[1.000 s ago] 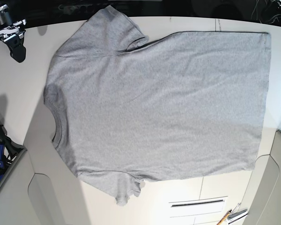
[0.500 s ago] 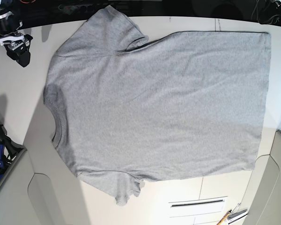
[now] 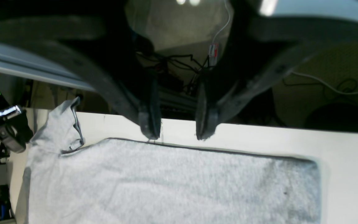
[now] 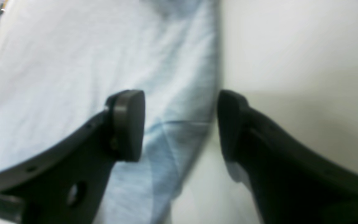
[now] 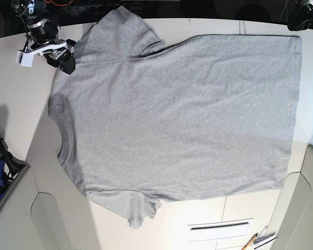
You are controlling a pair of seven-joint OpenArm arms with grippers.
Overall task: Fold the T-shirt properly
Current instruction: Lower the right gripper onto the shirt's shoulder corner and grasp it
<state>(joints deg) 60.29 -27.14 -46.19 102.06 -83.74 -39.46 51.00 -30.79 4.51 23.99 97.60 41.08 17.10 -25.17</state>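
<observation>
- Large heather-grey short-sleeved T-shirt (image 5: 177,117) flat on white counter (image 5: 21,104), long axis left-right in base view, collar left.
- Right gripper (image 5: 62,58) jaws wide, empty, straddling shoulder edge; nearer arm.
- Left gripper (image 3: 176,132) part-open, empty, above far edge.

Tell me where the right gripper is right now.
In the base view, the right gripper is at the upper left, over the T-shirt shoulder edge beside the far sleeve.

A pale table (image 5: 21,120) stood lit; white cabinets (image 5: 235,219) lay just beside it, darkness beyond its far edge.
</observation>
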